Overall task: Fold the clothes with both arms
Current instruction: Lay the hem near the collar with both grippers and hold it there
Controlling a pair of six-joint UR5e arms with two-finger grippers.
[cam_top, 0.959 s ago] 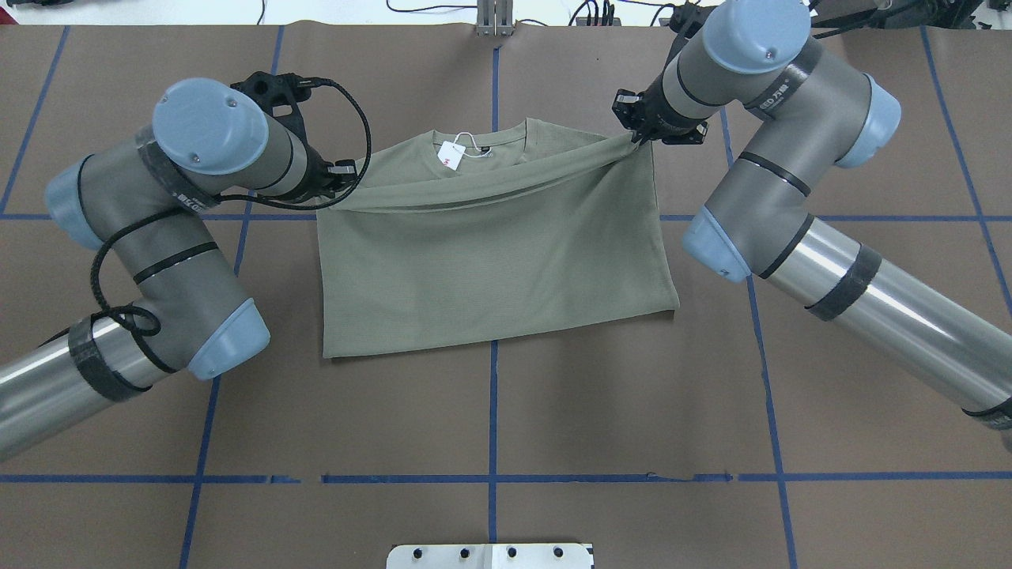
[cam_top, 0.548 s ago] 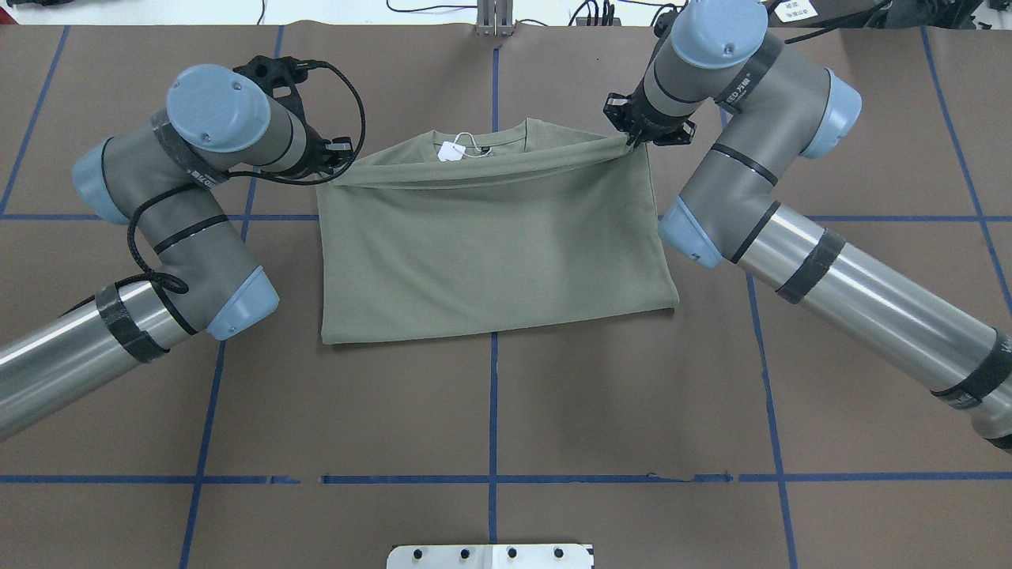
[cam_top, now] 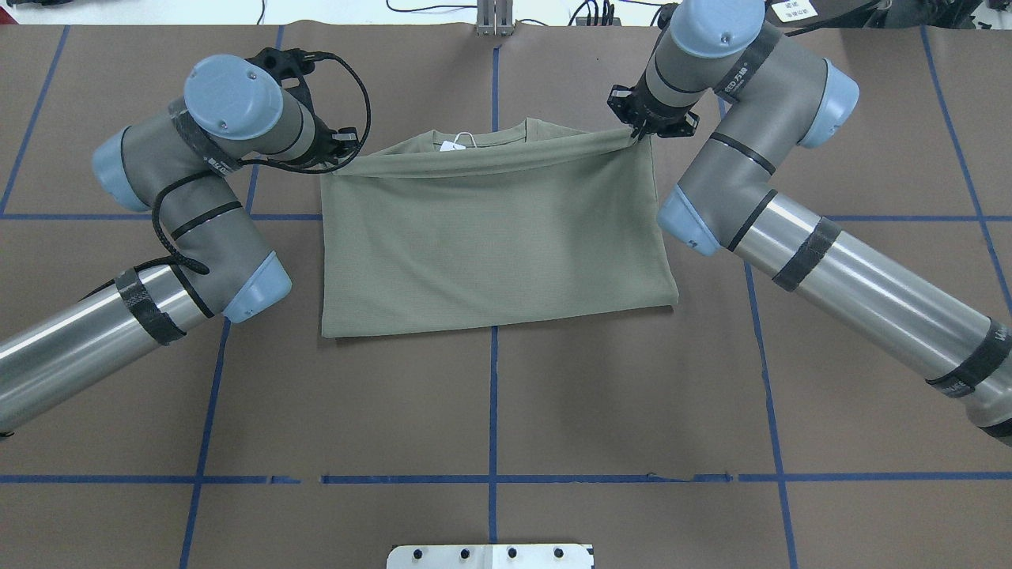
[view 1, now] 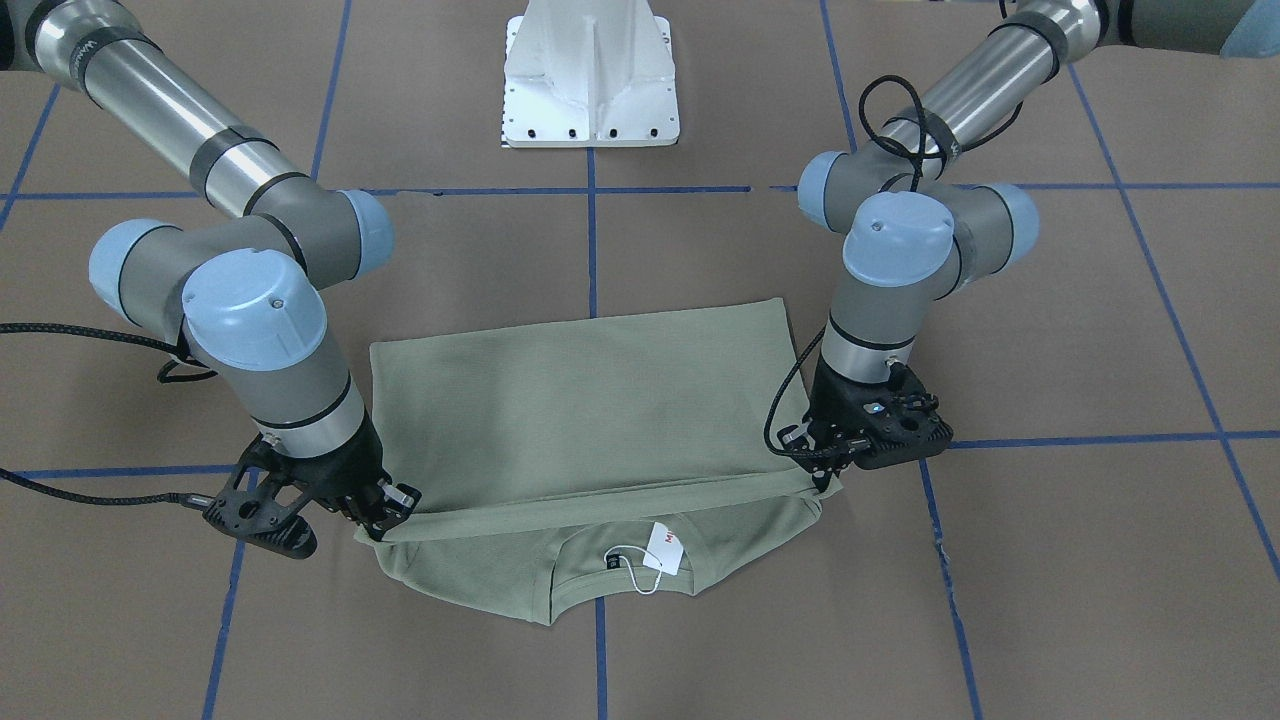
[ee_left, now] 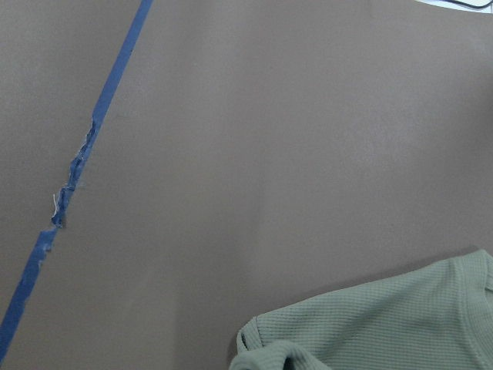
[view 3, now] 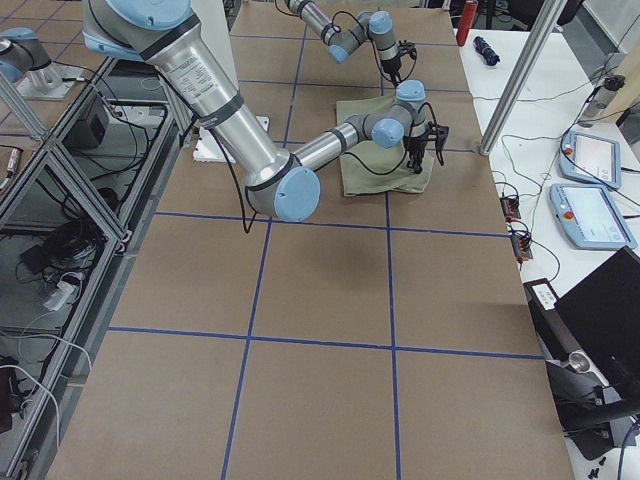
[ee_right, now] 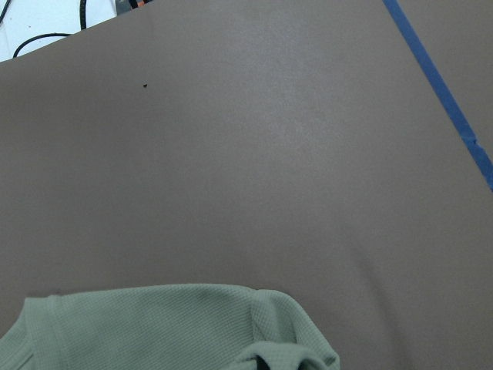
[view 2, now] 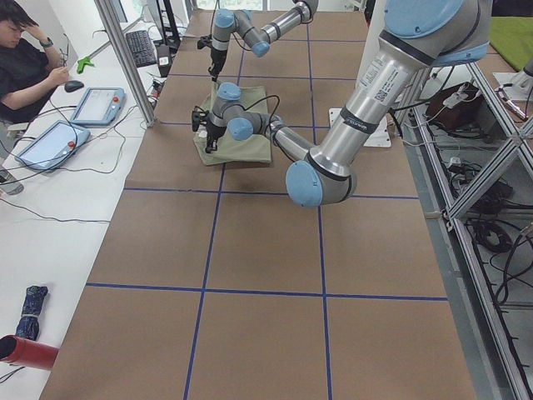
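Note:
The sage-green shirt [cam_top: 490, 237] lies flat on the brown table, its lower half doubled over toward the collar. My left gripper [cam_top: 349, 156] is shut on the left corner of the lifted edge, and my right gripper [cam_top: 636, 136] is shut on the right corner. The edge hangs stretched between them, just short of the neckline. From the front, the left gripper [view 1: 822, 478] and right gripper [view 1: 385, 522] pinch the same fold over the shirt [view 1: 580, 410]. The white hang tag [view 1: 665, 550] sits at the collar; the hang tag [cam_top: 452, 145] is half covered from overhead.
The white pedestal base [view 1: 590, 80] stands at the robot's side of the table. Blue tape lines [cam_top: 492, 411] grid the brown cover. A seated person [view 2: 25, 58] and control tablets [view 2: 96, 104] are at a side desk beyond the far edge.
Both grippers have carried the shirt's lifted edge farther from the robot, toward the collar. The fold now covers more of the upper shirt and part of the hang tag.

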